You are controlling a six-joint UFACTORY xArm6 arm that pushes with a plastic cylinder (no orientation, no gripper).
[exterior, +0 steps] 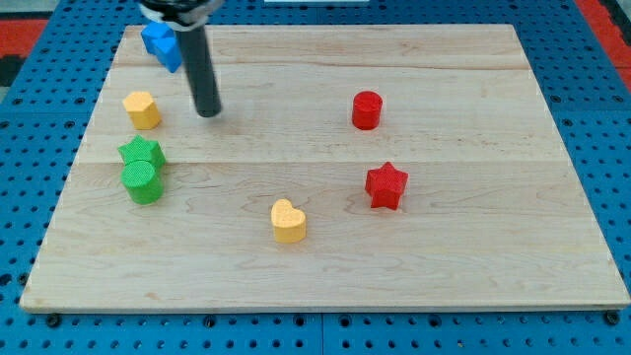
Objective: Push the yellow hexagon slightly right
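The arm ends in a plain dark rod; there is no pincer on it, so nothing is clenched, released or grasped. The rod comes down from the view's top left, and the tip [208, 113] rests on the wooden board [444, 266] in its upper left part.

The yellow hexagon [142, 108] sits near the board's left edge, to the view's left of the tip and close beside it, with a clear strip of wood between the two. Tip and hexagon are not touching.

Other blocks, as found:
- Two blue blocks lie at the board's top left corner, partly hidden behind the rod; their shapes cannot be made out with certainty.
- A green star [142, 153] lies below the hexagon, near the left edge.
- A green cylinder [143, 182] sits just below the green star, touching it or very nearly so.
- A yellow heart [288, 221] lies in the lower middle of the board, well apart from the rest.
- A red cylinder [367, 109] stands right of centre, towards the view's top.
- A red star [385, 185] lies below the red cylinder, apart from it.

The board rests on a blue perforated surface [611, 128].
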